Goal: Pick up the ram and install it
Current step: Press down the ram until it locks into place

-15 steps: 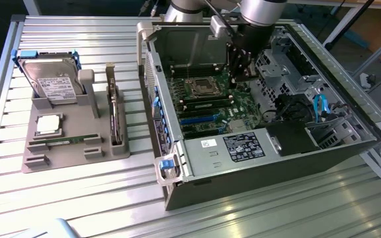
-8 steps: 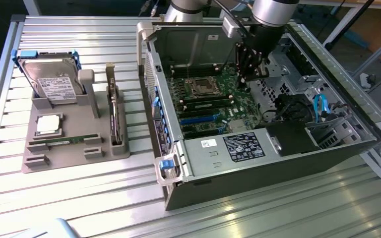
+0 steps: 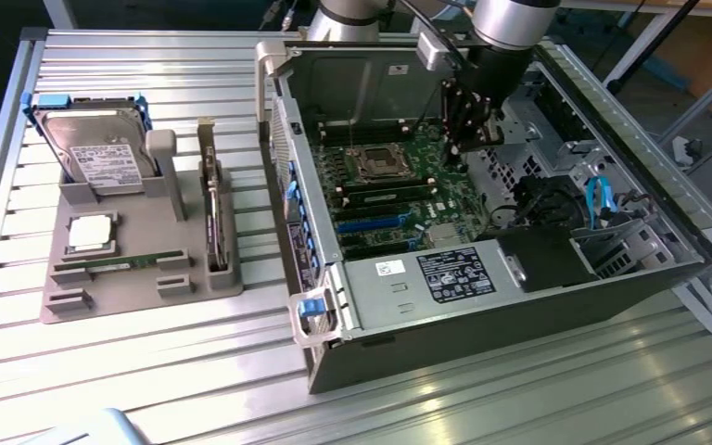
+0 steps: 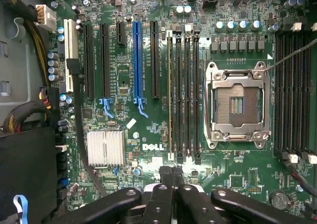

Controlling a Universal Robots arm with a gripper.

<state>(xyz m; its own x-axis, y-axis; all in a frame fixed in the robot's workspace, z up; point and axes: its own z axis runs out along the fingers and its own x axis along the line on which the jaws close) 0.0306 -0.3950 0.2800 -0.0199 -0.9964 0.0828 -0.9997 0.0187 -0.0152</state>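
The ram (image 3: 118,264) is a thin green stick lying flat in a groove of the grey holder (image 3: 133,292), at the exterior view's left, outside the computer. My gripper (image 3: 473,141) hangs far from it, inside the open computer case (image 3: 455,278) above the motherboard (image 3: 393,199). In the wrist view the gripper (image 4: 172,171) has its black fingers pressed together, shut with nothing between them. Straight ahead of the fingertips run several long memory slots (image 4: 187,95). One slot at the edge of that row carries a thin greenish-gold strip (image 4: 170,95).
The holder also carries a hard drive (image 3: 99,148), a square silver processor chip (image 3: 90,232) and an upright expansion card (image 3: 215,218). On the motherboard are the open processor socket (image 4: 237,102), a blue slot (image 4: 137,60) and a silver heatsink (image 4: 106,148). Cables and case walls surround the board.
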